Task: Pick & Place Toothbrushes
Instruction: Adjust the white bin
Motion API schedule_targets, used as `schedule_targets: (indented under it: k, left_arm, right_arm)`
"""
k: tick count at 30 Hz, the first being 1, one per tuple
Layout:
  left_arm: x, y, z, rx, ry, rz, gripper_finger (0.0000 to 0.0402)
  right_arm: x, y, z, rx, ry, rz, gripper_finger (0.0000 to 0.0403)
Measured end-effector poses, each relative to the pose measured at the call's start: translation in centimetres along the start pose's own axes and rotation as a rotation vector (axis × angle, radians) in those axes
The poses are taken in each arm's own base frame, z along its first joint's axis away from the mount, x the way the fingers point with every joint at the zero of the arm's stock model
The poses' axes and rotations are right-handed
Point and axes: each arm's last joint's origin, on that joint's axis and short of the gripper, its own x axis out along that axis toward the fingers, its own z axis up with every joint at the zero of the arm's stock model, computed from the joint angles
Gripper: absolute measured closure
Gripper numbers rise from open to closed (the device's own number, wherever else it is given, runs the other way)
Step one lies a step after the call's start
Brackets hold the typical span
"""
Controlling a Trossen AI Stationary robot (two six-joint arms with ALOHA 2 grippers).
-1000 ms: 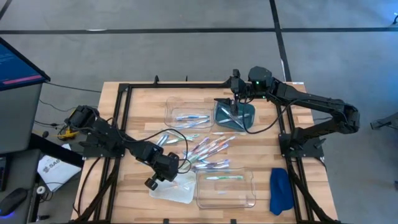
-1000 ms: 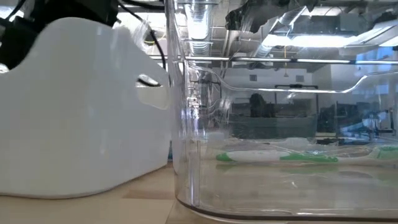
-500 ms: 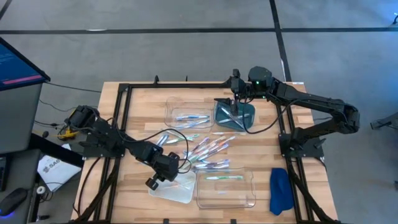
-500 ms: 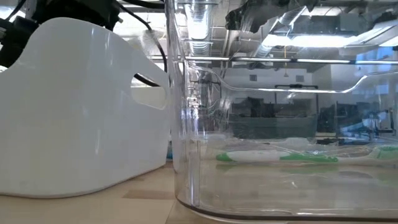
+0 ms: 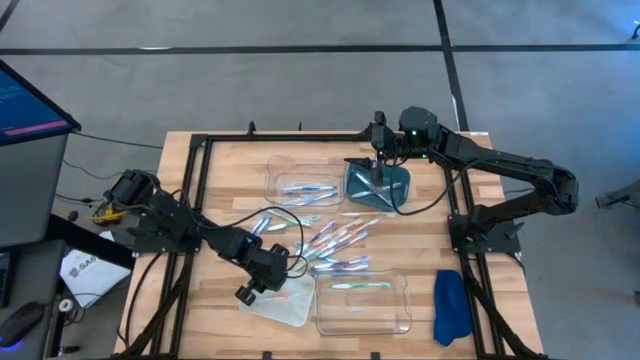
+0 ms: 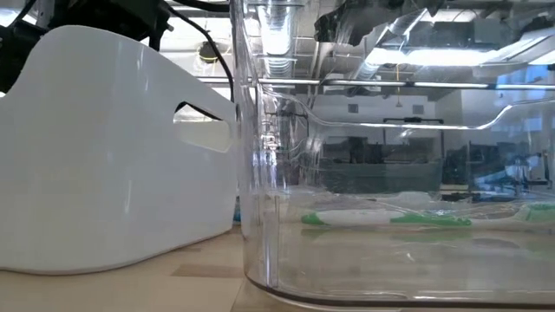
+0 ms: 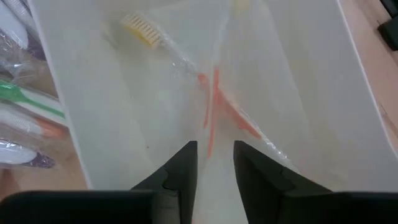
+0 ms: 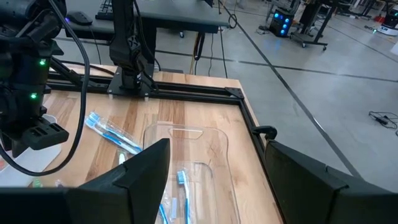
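Toothbrushes point(image 5: 335, 240) lie heaped mid-counter in the high view, just beside the left gripper point(image 5: 262, 283) over the white tray point(image 5: 285, 312). Left wrist view: jaws slightly parted, empty, orange toothbrush point(image 7: 227, 112) ahead, lying slantwise. Right gripper point(image 5: 378, 160) waits wide open, farther off.

- The left arm reached in across the table's near-left side, its left gripper point(image 5: 274, 283) pointed downward, fingers point(image 7: 180, 171) a narrow gap apart.
- The right arm stretched across the far side, right gripper point(image 5: 377, 160) held high, fingers point(image 8: 140, 171) spread wide.
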Motion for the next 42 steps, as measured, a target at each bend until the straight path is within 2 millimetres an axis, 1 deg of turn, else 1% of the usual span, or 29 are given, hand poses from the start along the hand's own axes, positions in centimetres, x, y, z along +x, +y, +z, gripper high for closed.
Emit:
schedule_targets:
  k: [4, 9, 11, 15, 18, 20, 22, 24, 25, 27, 28, 31, 35, 39, 42]
  left_arm:
    - [0.0, 0.0, 0.0, 0.0, 0.0, 0.0, 0.0297]
    - [0.0, 0.0, 0.0, -0.001, -0.001, 0.002, 0.0303]
    - [-0.5, -0.1, 0.1, -0.001, -0.017, 0.004, 0.0306]
    - [-2.4, -0.2, 0.6, -0.016, -0.087, 0.03, 0.0313]
    - [-4.4, -0.4, 0.9, -0.03, -0.172, 0.059, 0.0318]
    - [-5.8, -0.4, 1.0, -0.032, -0.227, 0.114, 0.0322]
    - [-6.9, -0.2, 1.2, -0.04, -0.277, 0.21, 0.033]
    - [-7.8, 0.2, 1.3, -0.063, -0.312, 0.301, 0.0344]
    - [-7.9, 0.6, 1.2, -0.075, -0.312, 0.319, 0.0356]
    - [-7.6, 1.4, 1.0, -0.107, -0.294, 0.329, 0.0386]
    - [-7.2, 1.9, 0.9, -0.138, -0.28, 0.325, 0.0393]
    - [-5.5, 3.1, 0.7, -0.211, -0.217, 0.324, 0.0399]
    - [-3.4, 4.2, 0.2, -0.25, -0.132, 0.361, 0.0401]
    - [-3.2, 4.6, -0.1, -0.339, -0.123, 0.294, 0.0401]
    - [-3.3, 4.4, -0.9, -0.424, -0.055, 0.277, 0.0401]
  right_arm:
    - [0.0, 0.0, 0.0, 0.001, 0.003, 0.001, 0.0148]
    - [0.0, 0.0, 0.0, 0.001, 0.004, 0.001, 0.0148]
    - [0.0, 0.0, 0.0, 0.001, 0.004, 0.001, 0.0148]
    - [0.0, 0.0, -0.1, 0.001, 0.005, 0.0, 0.0148]
    - [0.0, 0.0, -0.1, 0.002, 0.007, 0.001, 0.0148]
    - [0.0, 0.0, -0.1, 0.002, 0.007, 0.001, 0.0148]
    - [0.0, 0.0, -0.1, 0.002, 0.007, 0.001, 0.0148]
    - [0.0, 0.0, -0.1, 0.002, 0.007, 0.001, 0.0148]
    - [0.0, 0.0, -0.1, 0.002, 0.007, 0.001, 0.0148]
    - [0.0, 0.0, -0.1, 0.002, 0.008, 0.001, 0.0148]
    - [0.0, 0.0, -0.1, 0.002, 0.008, 0.002, 0.0148]
    - [0.0, 0.0, -0.1, 0.002, 0.008, 0.002, 0.0148]
    - [0.0, 0.0, -0.1, -0.001, 0.008, 0.001, 0.0148]
    - [0.0, 0.0, -0.1, 0.0, 0.012, 0.003, 0.0148]
    - [0.0, 0.0, -0.1, 0.001, 0.013, 0.003, 0.0148]
